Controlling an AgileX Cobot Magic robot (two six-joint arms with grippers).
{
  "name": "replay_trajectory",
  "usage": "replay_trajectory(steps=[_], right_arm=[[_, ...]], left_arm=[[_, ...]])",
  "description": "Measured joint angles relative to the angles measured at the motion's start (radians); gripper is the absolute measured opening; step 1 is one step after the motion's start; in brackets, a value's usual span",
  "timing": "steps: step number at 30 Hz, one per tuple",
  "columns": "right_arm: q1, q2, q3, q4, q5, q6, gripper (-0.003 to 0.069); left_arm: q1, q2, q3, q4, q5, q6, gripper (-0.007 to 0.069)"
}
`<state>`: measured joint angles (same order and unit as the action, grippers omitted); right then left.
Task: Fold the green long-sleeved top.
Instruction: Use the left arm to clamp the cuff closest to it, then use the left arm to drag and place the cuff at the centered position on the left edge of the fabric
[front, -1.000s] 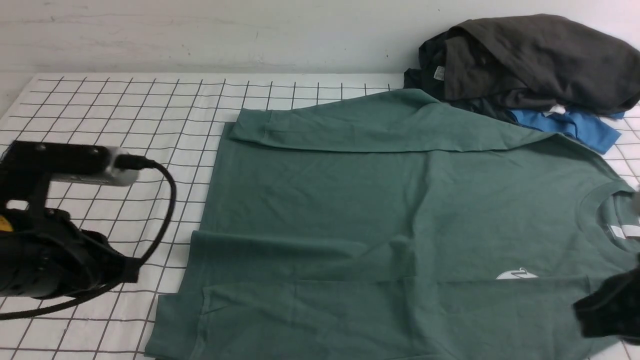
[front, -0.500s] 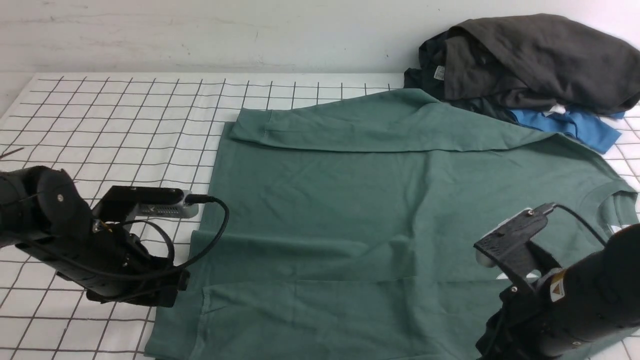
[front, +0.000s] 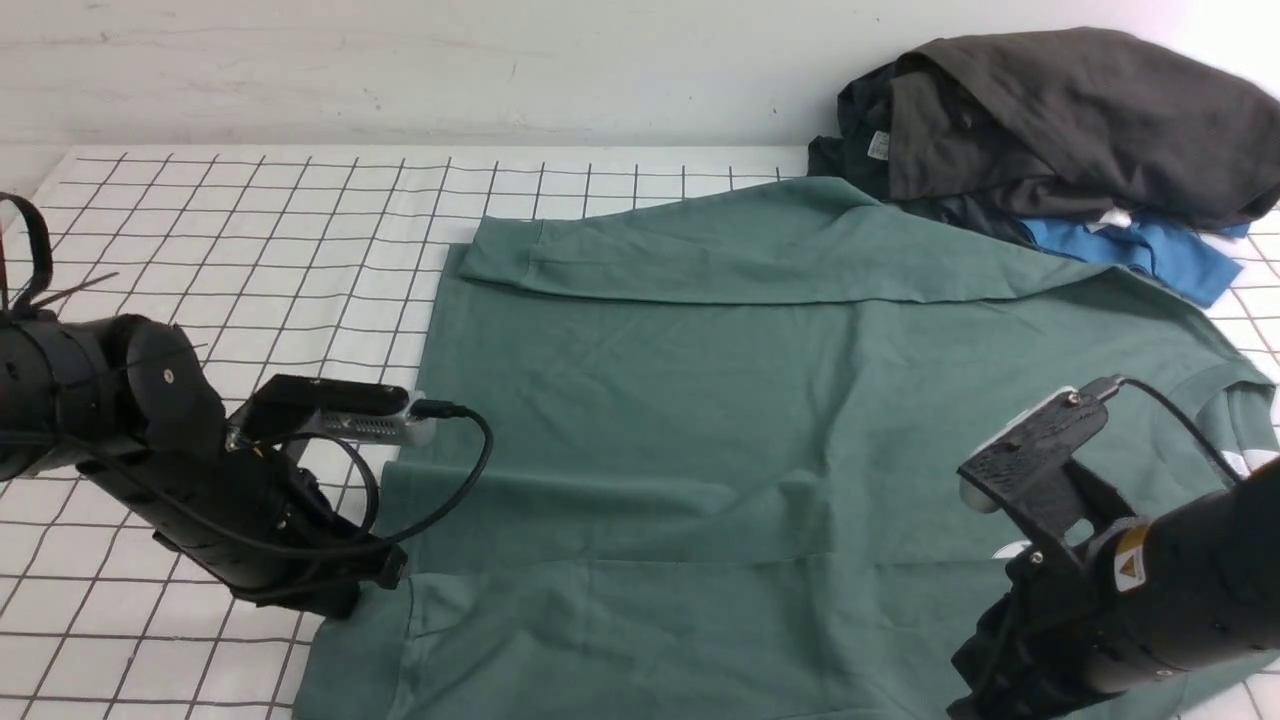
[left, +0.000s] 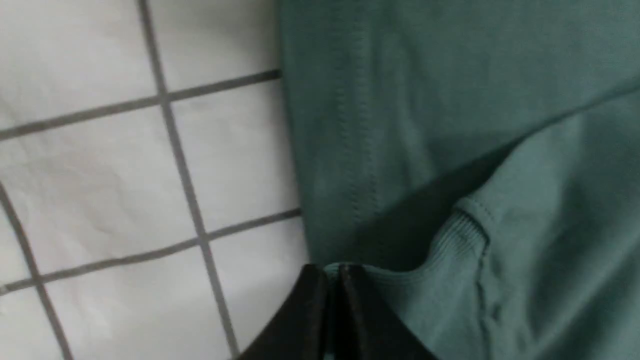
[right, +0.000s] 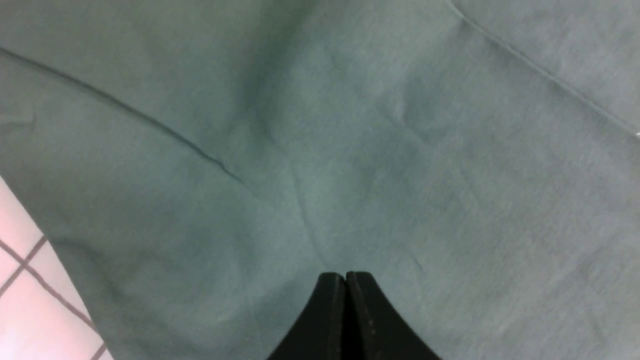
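Showing the muted dark-green knit long-sleeved top (front: 700, 400) lying spread on the white black-gridded table cloth (front: 250, 230), sleeves folded across its body; pinching its ribbed cuff (left: 450, 247) at the near left corner with the black left gripper (left: 332, 272), jaws meeting fully; hovering just above the fabric near the collar end with the black right gripper (right: 345, 277), jaws likewise meeting, holding nothing; lying just beyond, a dark grey garment heap (front: 1060, 120) and a bright blue garment (front: 1130, 250).

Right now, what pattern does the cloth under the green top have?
The cloth is white with a thin dark grid, clearest in the front view.
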<state>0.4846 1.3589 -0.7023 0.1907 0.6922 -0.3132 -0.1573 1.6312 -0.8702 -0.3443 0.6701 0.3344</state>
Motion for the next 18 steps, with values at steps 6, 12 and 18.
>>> replay_trajectory(steps=[6, 12, 18], right_arm=[[0.000, -0.014, 0.000, -0.008, -0.017, 0.000, -0.0010], [0.000, -0.014, 0.000, -0.015, -0.044, 0.000, -0.0010], [0.000, -0.014, 0.000, -0.039, -0.046, 0.015, -0.0010]], left_arm=[[-0.040, -0.177, -0.101, 0.000, -0.018, 0.052, 0.0001], [-0.040, -0.153, -0.225, 0.020, -0.102, 0.068, 0.0000], [-0.040, 0.103, -0.349, 0.067, -0.275, 0.045, 0.0000]])
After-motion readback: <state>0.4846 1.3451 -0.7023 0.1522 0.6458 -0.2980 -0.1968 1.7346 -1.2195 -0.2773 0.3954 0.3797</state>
